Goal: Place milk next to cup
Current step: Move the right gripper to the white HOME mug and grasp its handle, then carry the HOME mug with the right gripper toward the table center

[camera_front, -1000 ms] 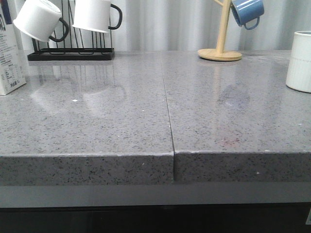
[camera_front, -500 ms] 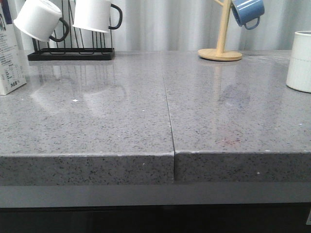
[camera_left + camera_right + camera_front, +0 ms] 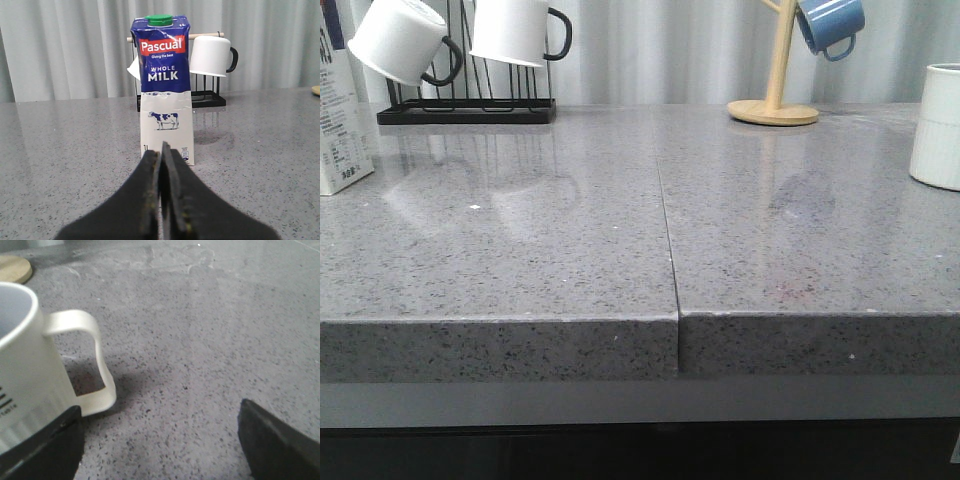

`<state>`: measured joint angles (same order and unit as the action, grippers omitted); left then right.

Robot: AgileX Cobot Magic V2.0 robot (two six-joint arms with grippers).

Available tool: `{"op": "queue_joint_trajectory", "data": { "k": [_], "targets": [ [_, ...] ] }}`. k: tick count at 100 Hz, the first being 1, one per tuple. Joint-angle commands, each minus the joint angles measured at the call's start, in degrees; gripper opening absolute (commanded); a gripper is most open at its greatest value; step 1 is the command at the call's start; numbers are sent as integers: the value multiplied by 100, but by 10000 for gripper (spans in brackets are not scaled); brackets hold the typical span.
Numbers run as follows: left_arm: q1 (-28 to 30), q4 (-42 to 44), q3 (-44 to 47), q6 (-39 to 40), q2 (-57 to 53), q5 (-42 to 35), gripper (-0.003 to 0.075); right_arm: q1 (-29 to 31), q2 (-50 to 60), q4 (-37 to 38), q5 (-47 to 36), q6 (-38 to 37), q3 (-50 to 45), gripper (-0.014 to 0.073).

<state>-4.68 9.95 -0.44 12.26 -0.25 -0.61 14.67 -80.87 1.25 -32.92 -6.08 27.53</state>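
The milk (image 3: 165,90), a tall white carton with a dark blue top and a green cap, stands upright on the grey counter; in the front view the milk (image 3: 340,120) is at the far left edge. My left gripper (image 3: 161,151) is shut with nothing in it, its tips just short of the carton's base. The cup (image 3: 938,125), a white ribbed mug, stands at the far right. In the right wrist view the cup (image 3: 30,380) sits beside one finger of my open right gripper (image 3: 157,437), its handle (image 3: 97,365) towards the gap. Neither gripper shows in the front view.
A black rack (image 3: 468,108) with two white, black-handled mugs (image 3: 515,30) stands at the back left, behind the carton. A wooden mug tree (image 3: 775,100) with a small blue mug (image 3: 830,25) is at the back right. A seam (image 3: 667,220) runs down the countertop's middle.
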Motion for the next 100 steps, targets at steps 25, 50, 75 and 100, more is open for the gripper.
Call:
{"op": "queue_joint_trajectory", "data": {
  "k": [25,50,75,100],
  "targets": [
    [14,-40,300,55,-187,-438,-21,45,-344,288,-802,-96,464,621],
    [14,-40,300,55,-187,-438,-21,45,-662,325,-803,-96,964,620],
    [14,-40,300,55,-187,-438,-21,45,-1163,494,-880,-96,1485,537],
    [14,-40,300,55,-187,-438,-21,45,-1275,528,-873,-209,1580,167]
  ]
}}
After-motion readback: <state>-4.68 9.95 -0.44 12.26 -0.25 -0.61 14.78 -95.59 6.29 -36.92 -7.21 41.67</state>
